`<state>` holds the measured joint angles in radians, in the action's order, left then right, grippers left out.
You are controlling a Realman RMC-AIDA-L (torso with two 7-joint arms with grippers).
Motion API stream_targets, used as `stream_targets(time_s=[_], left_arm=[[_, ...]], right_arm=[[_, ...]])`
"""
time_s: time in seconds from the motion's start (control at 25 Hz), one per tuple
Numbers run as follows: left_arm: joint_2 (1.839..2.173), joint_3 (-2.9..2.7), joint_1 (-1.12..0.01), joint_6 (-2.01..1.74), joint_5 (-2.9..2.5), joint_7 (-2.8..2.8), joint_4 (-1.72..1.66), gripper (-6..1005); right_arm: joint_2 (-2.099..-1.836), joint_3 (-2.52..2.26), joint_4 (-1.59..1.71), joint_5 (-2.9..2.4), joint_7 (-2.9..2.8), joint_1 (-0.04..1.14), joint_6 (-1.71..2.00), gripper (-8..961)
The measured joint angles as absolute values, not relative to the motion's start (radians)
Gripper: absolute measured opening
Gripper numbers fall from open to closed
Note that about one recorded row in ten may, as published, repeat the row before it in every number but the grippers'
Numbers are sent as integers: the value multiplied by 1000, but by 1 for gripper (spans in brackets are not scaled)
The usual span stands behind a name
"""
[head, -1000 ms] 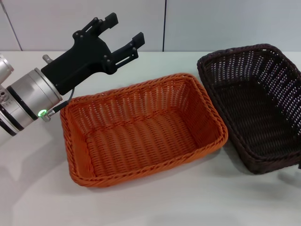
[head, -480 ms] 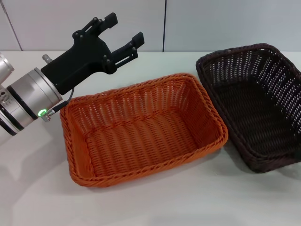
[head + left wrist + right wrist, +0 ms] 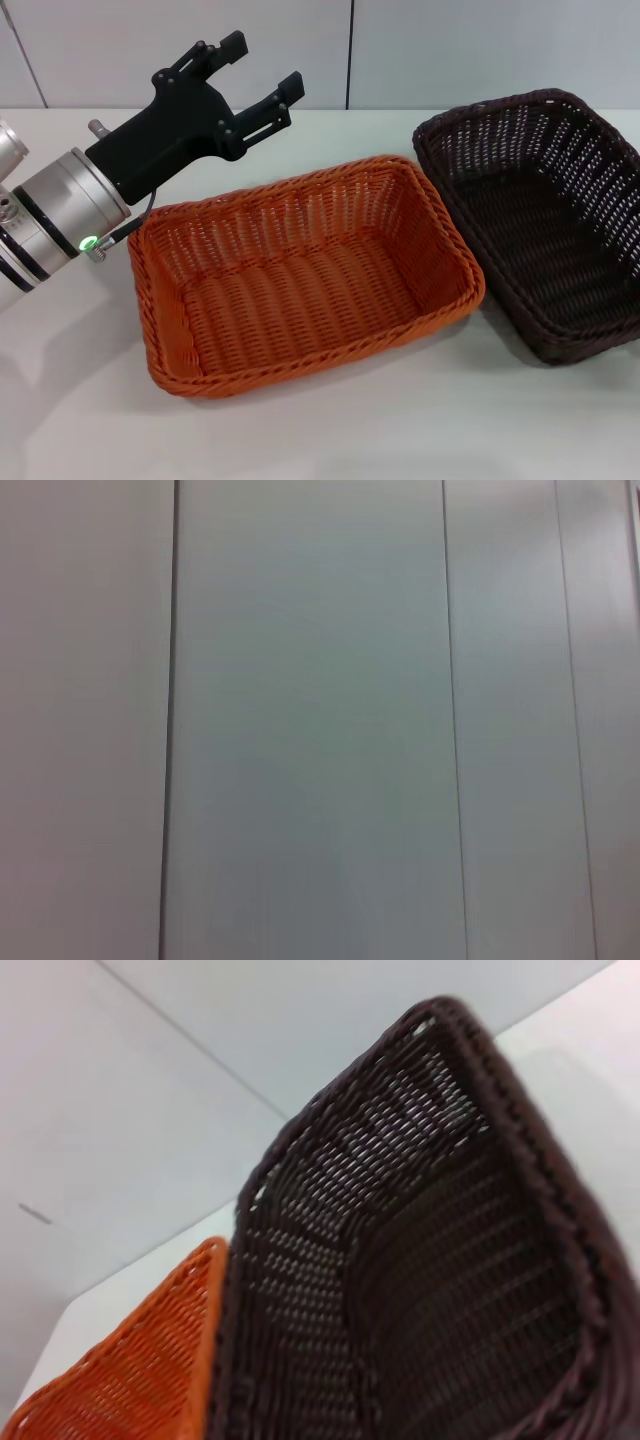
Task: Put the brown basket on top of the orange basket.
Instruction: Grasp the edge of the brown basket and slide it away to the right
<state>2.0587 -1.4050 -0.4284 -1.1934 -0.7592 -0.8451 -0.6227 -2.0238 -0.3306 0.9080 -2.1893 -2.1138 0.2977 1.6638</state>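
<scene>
The orange basket (image 3: 300, 290) stands empty on the white table in the middle of the head view. The brown basket (image 3: 540, 230) is right beside it on the right, its far left corner close to the orange rim, and it looks slightly tilted. The right wrist view looks into the brown basket (image 3: 430, 1260) from very close, with a corner of the orange basket (image 3: 140, 1380) beyond it. The right gripper itself does not show. My left gripper (image 3: 263, 60) is open and empty, held in the air behind the orange basket's far left corner.
The white table (image 3: 400, 430) runs around both baskets, with a pale panelled wall (image 3: 450, 50) behind it. The left wrist view shows only that wall (image 3: 320, 720).
The brown basket has shifted slightly left and upward, closer to the orange basket. The left arm has barely moved.
</scene>
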Motion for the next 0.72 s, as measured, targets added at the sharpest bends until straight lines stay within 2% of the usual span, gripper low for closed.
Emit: stream_targets(time_s=[0.2,0.32,0.48,0.64,0.72], left_arm=[[2060,-1406,-428,-1193,-759,-845,-621,843],[2060,-1408,-428,-1193,-759,-851,-620,843],[2060,-1408,-428,-1193,-759,-853,-620,843],[2060,-1407,-428,-1193,-759,-853,-618,843],[2060,-1407,-428,-1193,-759,-853,-618,843]], right_arm=[[-2004,-315,901,-2186,-2113,297,1626,820],[-1980,-303,872,-2185,-2109,304,1622,821],[-1969,-301,853,-2184,-2108,302,1625,822],[-1972,-302,856,-2186,-2113,290,1668,820],[-1984,-301,867,-2186,-2128,280,1701,820]])
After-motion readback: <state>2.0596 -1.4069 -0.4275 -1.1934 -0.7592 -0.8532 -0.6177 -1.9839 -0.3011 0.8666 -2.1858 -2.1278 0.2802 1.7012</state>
